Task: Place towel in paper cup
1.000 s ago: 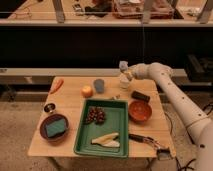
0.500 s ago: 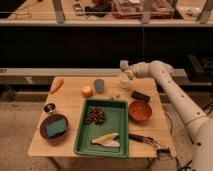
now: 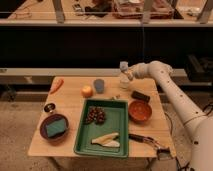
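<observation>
My gripper (image 3: 124, 70) hangs at the back of the wooden table (image 3: 75, 102), right of centre, with the white arm (image 3: 170, 85) reaching in from the right. Directly under it stands a pale, whitish object (image 3: 124, 82) that looks like the paper cup. I cannot tell whether the towel is in it or in the gripper. The gripper is just above or touching this object. A grey-blue cup (image 3: 99, 85) stands to its left.
An orange fruit (image 3: 87, 91) and a carrot (image 3: 56, 85) lie at the back left. A green tray (image 3: 117, 107) holds grapes (image 3: 96, 115) and a pale food item (image 3: 106, 140). An orange bowl (image 3: 140, 110), a black block (image 3: 140, 96), a dark bowl with a teal sponge (image 3: 55, 128) and a black-handled tool (image 3: 145, 140) are also there.
</observation>
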Controlling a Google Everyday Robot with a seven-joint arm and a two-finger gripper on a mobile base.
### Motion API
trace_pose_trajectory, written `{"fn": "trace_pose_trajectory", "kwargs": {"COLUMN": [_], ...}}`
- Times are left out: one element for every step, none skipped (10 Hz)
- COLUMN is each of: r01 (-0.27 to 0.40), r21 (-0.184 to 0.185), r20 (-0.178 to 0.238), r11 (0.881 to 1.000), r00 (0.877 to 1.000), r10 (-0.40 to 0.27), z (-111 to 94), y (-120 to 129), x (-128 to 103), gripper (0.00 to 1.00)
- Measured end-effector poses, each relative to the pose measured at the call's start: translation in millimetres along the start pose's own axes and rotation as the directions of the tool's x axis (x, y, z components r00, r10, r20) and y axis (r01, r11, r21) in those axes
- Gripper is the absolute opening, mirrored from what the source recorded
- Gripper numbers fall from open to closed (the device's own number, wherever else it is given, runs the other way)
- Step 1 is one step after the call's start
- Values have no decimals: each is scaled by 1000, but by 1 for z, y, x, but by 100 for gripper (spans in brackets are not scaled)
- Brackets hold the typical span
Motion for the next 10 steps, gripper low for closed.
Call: {"fn": "trace_pose_trajectory", "kwargs": {"r01": [1,3,4,3,2,4,6,6,5,3], "r21": [0,1,2,4,6,9,10,10,8,8], "r20": [3,5,6,7,7,7,8,7,2,-4], "r11": [1000,1000,1000,1000,1000,1000,1000,1000,1000,1000], "r00": [1000,1000,1000,1000,1000,1000,1000,1000,1000,1000], "r10": [-1,-3,-4,-3,-2,-4,-6,-6,-5,-3], "z": [1,2,2,2,2,1,1,-1,-4,-6], "y": [-1,-1,-1,-2,-2,-3,-3,-3,-2,-1], "x": [0,0,1,0,0,1,1,1,3,4], "gripper": [78,80,80,80,80,80,80,80,80,80]}}
